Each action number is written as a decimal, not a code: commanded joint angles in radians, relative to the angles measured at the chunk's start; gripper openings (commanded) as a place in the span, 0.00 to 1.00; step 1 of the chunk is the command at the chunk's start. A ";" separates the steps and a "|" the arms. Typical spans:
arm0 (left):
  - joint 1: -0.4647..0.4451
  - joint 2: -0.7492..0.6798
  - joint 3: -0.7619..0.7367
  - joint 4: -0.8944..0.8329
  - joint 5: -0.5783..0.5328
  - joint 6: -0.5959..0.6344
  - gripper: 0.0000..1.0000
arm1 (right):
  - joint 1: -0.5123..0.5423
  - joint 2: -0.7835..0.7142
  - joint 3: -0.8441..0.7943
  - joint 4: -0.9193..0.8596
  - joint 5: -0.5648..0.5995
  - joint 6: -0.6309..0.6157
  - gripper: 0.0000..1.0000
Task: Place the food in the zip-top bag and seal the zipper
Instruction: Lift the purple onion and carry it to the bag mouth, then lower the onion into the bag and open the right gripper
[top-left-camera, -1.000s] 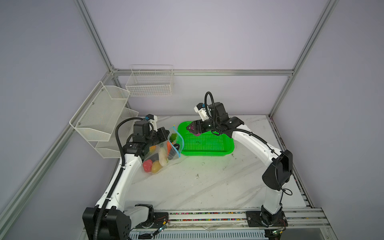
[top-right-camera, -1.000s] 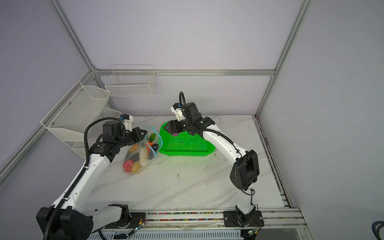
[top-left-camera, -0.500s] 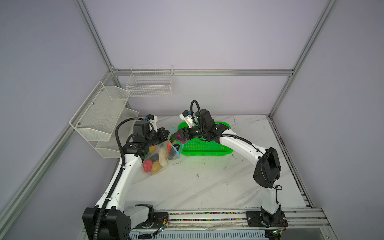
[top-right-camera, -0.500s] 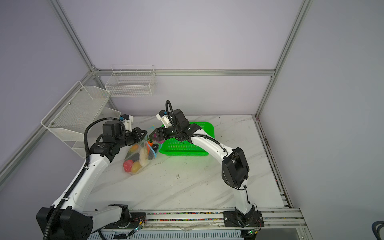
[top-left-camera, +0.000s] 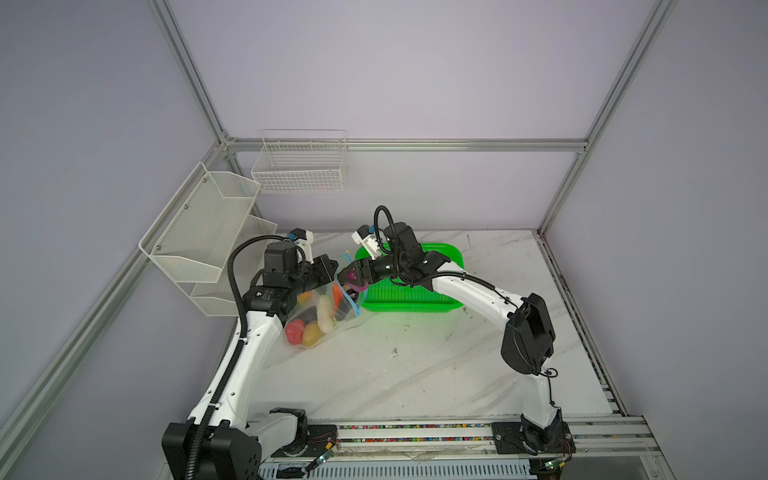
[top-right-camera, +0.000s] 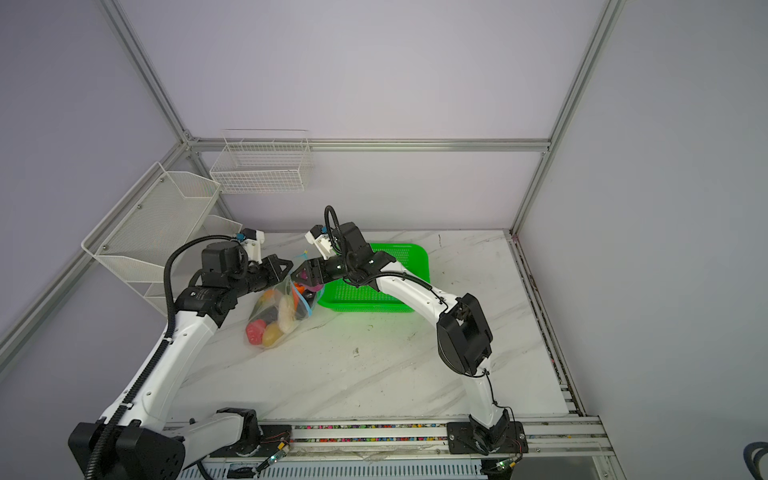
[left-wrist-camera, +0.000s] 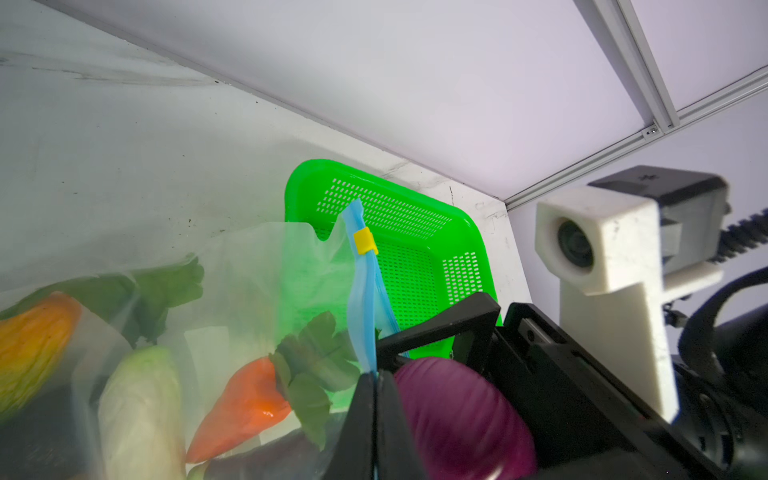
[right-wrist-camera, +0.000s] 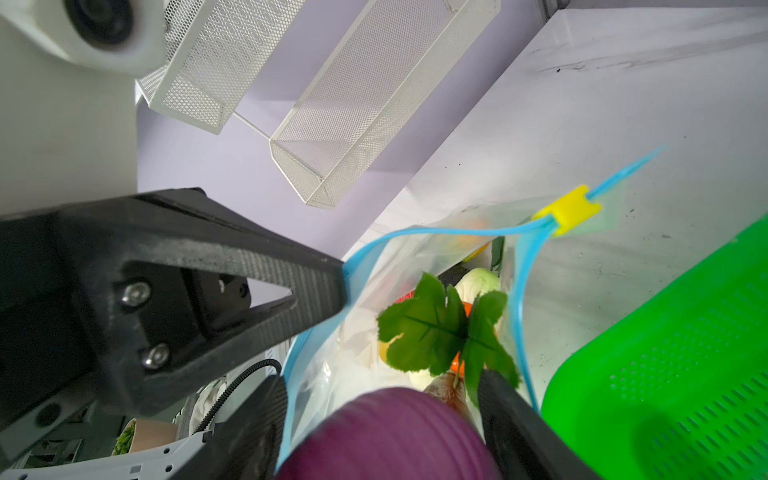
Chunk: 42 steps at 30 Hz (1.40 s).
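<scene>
Your left gripper (left-wrist-camera: 376, 380) was pressed together on the zipper (left-wrist-camera: 362, 299), pinching one lip of the zip-top bag (top-left-camera: 316, 309) and holding its mouth raised toward the back left corner of the table (top-left-camera: 415, 374), just beside the left end of the green basket (top-left-camera: 415, 301). The bag's long axis sloped from that mouth, facing up toward the basket, down to its filled bottom on the table nearer the front left, with the zipper's blue lips parted and meeting at the yellow slider (right-wrist-camera: 567, 210). Your right gripper (right-wrist-camera: 382, 395) pinched the purple onion (left-wrist-camera: 457, 415) between widely set jaws right at the mouth, pointing into the bag.
</scene>
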 joint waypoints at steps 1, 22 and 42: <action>-0.003 -0.032 0.108 0.014 0.008 0.020 0.00 | 0.001 0.023 -0.010 0.047 -0.028 0.011 0.53; -0.002 -0.047 0.100 0.011 0.009 0.024 0.00 | 0.023 0.054 0.064 -0.003 0.016 -0.016 0.76; -0.003 -0.053 0.095 0.007 0.002 0.030 0.00 | 0.015 -0.027 0.094 -0.056 0.112 -0.059 0.80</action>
